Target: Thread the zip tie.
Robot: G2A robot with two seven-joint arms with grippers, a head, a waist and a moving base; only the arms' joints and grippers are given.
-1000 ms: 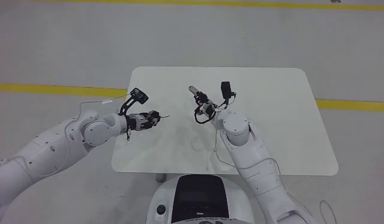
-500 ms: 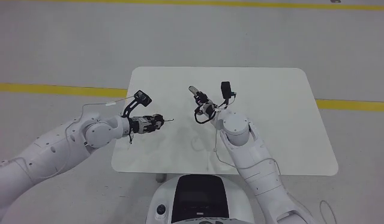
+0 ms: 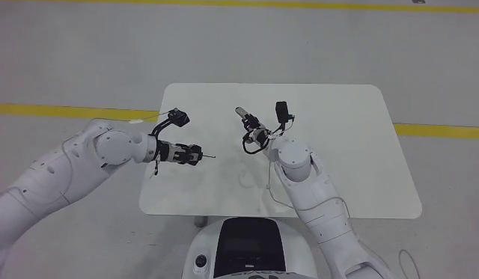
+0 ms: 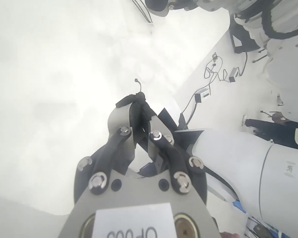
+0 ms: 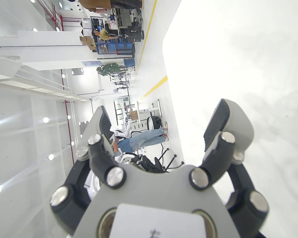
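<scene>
The left hand (image 3: 197,156) hangs over the near left part of the white tabletop (image 3: 337,129), its fingers (image 4: 129,115) pinched together on a thin black zip tie (image 3: 208,157). In the left wrist view a short curved end of the tie (image 4: 138,85) sticks out past the fingertips, clear of the tabletop. The right hand (image 3: 241,114) is near the middle of the tabletop, well apart from the left; its fingers (image 5: 221,115) are spread wide and hold nothing.
</scene>
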